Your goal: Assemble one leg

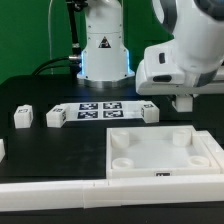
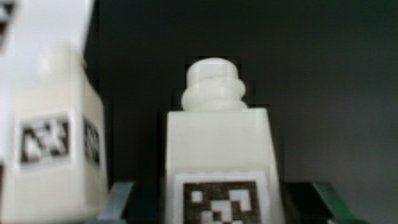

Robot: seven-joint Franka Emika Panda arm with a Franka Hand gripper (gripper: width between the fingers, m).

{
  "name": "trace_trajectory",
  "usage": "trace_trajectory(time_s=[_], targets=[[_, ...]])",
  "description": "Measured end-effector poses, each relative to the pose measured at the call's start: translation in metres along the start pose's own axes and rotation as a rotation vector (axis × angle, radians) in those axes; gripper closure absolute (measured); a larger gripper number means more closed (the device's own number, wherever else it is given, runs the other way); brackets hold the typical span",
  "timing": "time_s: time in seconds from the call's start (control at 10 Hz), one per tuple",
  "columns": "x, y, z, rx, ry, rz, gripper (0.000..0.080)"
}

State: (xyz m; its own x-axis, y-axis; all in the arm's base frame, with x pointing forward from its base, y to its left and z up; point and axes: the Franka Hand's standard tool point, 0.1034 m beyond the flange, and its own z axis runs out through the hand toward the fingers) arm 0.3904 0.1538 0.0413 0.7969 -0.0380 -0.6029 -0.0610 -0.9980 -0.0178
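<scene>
In the wrist view a white leg (image 2: 222, 150) lies lengthwise between my fingers, its rounded screw tip pointing away and its marker tag near my gripper (image 2: 222, 203). The dark fingers (image 2: 132, 200) sit against both its sides, so the gripper looks shut on it. A second leg (image 2: 47, 110) lies close beside it. In the exterior view my gripper (image 1: 184, 101) is low over the black table at the right, behind the white tabletop (image 1: 205, 150); the held leg shows there as a small white block. A loose leg (image 1: 148, 110) lies just to the exterior view's left of it.
The marker board (image 1: 98, 108) lies mid-table in front of the robot base (image 1: 104, 55). Two more legs (image 1: 22, 117) (image 1: 55, 117) lie at the exterior view's left, another white piece (image 1: 2, 149) at the left edge. A long white ledge (image 1: 50, 195) runs along the front.
</scene>
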Motion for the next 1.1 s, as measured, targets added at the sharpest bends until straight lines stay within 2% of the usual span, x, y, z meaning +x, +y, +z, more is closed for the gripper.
trace_trajectory(time_s=[0.1,0.2,0.3,0.4,0.6,0.7,0.8,0.9,1.0,1.1], targets=[[-0.004,0.0,0.0,0.007,0.135,-0.008,0.0511],[-0.005,0.0,-0.001,0.01,0.213,-0.014,0.0511],[-0.001,-0.003,-0.014,0.013,0.298,-0.009,0.0511],[0.0,-0.008,-0.033,0.013,0.43,-0.018,0.0511],[-0.002,-0.013,-0.044,0.025,0.524,-0.037,0.0511],[0.004,-0.019,-0.048,0.058,0.634,-0.037,0.0511],[0.001,-0.024,-0.045,0.081,0.727,-0.051,0.0511],[0.0,-0.019,-0.039,0.056,0.705,-0.093,0.0511],[0.011,-0.009,-0.051,0.048,0.701,-0.105,0.0511],[0.017,-0.005,-0.063,0.049,0.709,-0.1,0.0511]])
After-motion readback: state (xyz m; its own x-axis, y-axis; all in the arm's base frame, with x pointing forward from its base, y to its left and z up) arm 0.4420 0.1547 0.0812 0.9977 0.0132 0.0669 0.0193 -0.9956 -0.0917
